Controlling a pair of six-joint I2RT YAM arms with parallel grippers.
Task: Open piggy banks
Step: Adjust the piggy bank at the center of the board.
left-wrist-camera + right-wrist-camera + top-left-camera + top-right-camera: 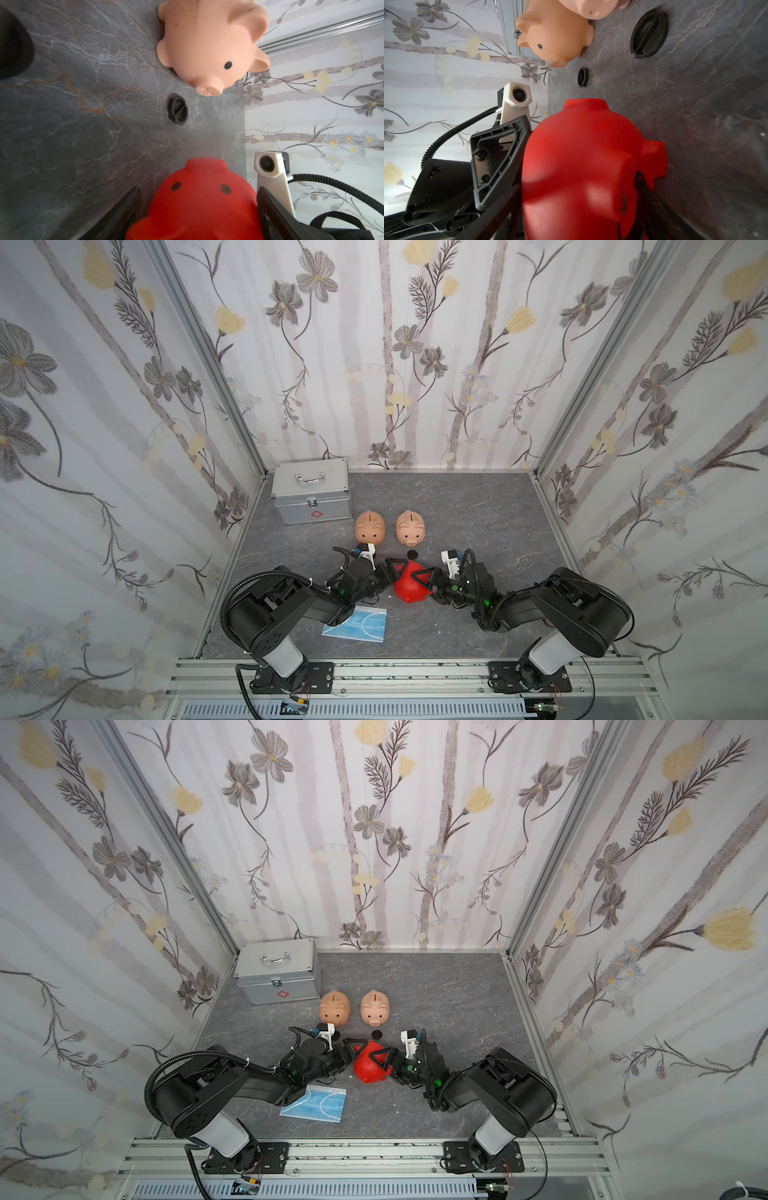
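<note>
Fingers [272, 209] of left gripper [197, 190] around red piggy bank [199, 207]

Soft, even light; both wrist views blur up close.

Both arms stretch low and inward from their bases, elbows out, forearms near level. Left hand [394, 577] and right hand [429, 584] meet nose to nose at centre, fingers spread apart; how tight, can't tell.
</note>
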